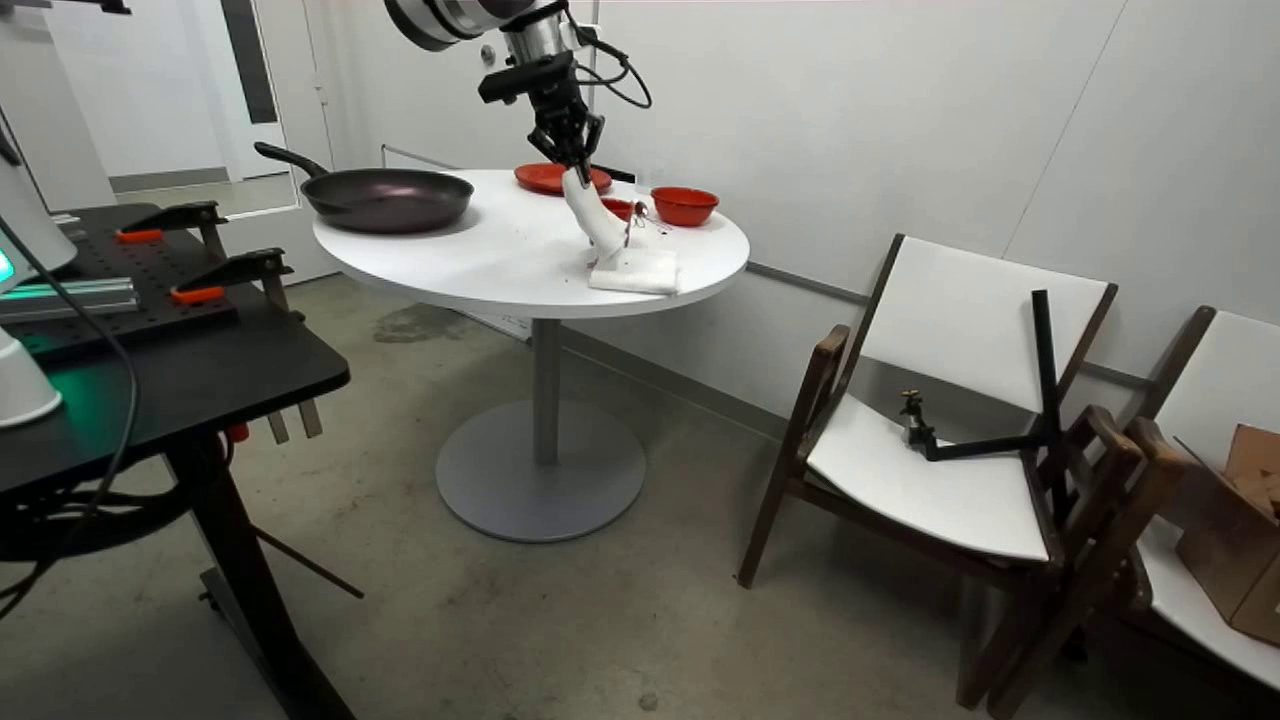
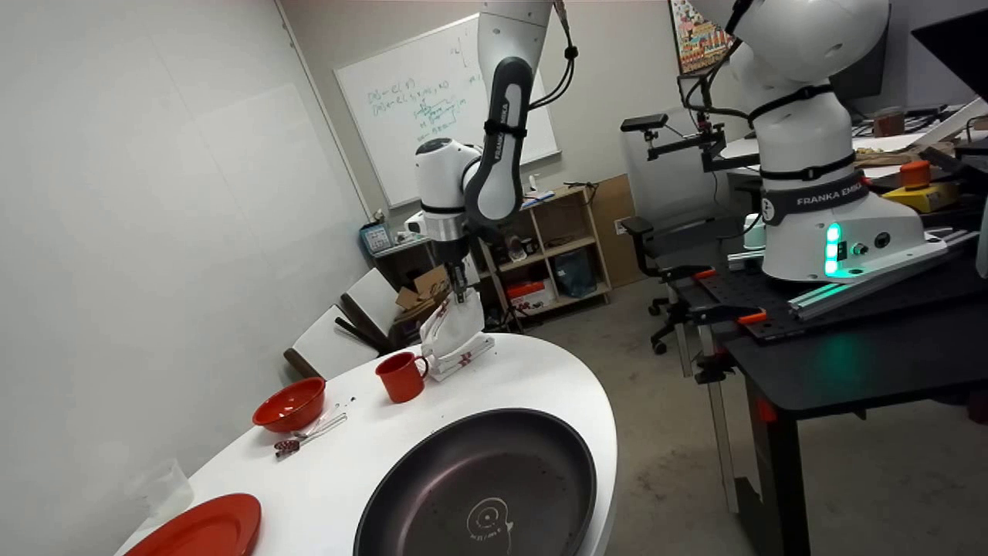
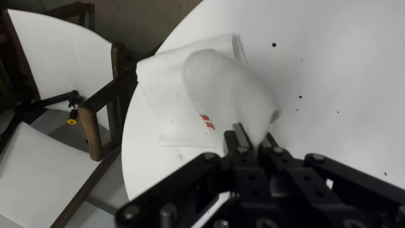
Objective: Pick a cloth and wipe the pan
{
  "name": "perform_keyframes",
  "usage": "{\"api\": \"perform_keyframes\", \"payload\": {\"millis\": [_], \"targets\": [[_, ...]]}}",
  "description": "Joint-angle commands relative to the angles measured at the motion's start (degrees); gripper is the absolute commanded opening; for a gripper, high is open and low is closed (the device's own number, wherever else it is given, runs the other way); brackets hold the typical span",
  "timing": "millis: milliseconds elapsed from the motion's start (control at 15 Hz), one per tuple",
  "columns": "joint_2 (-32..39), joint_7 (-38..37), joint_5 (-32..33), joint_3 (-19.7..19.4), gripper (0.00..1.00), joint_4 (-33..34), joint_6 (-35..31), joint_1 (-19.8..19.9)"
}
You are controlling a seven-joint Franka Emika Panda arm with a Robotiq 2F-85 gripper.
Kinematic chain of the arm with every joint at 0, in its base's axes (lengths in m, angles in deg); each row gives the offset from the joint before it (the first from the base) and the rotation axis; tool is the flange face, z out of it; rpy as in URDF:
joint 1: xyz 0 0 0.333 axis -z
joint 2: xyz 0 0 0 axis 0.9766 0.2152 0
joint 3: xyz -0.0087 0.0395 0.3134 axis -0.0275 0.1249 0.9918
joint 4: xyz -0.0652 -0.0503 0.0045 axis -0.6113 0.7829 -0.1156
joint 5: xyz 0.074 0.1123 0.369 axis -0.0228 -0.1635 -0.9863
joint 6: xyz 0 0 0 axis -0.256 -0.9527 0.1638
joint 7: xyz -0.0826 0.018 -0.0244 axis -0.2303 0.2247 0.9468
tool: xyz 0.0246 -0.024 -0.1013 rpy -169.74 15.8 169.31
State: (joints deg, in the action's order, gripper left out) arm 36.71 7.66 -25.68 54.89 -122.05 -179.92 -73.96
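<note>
Black gripper (image 2: 460,296) clamps a white, red-marked cloth (image 3: 215,84), above another folded on the round white table (image 1: 480,265); across it lies the dark, round frying pan (image 1: 390,203), handle (image 1: 290,157) pointing away from the gripper.

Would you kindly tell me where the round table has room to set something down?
Bare: between the frying pan and cloth, dark specks aside; between pan and red plate. Crowded: around the red mug, between cloth and red bowl.

The white, red-marked cloth (image 3: 215,85) is held up, another folded flat beneath it, upper centre in the wrist view. The dark round pan (image 2: 478,479) sits open side up, bottom centre in an exterior view.
</note>
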Motion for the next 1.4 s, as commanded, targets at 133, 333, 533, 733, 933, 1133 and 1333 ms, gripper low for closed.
{"api": "perform_keyframes", "payload": {"millis": [133, 333, 533, 733, 933, 1133, 1333], "targets": [[-18.6, 2.6, -5.6, 3.2, 0.03, -13.6, 0.1, 1.6], [-25.0, 3.6, -10.2, 5.9, 0.02, -15.8, 3.9, 0.9], [-28.2, 3.4, -14.1, 8.7, 0.02, -14.5, 11.9, -1.5], [-28.4, 3.3, -16.9, 11.1, 0.02, -11.2, 20.9, -3.9], [-26.9, 3.0, -18.0, 12.9, 0.02, -7.4, 29.0, -6.0], [-24.4, 2.9, -18.9, 14.6, 0.02, -3.0, 36.6, -7.8], [-20.8, 1.7, -17.9, 16.1, 0.02, 1.3, 41.5, -9.4]]}}
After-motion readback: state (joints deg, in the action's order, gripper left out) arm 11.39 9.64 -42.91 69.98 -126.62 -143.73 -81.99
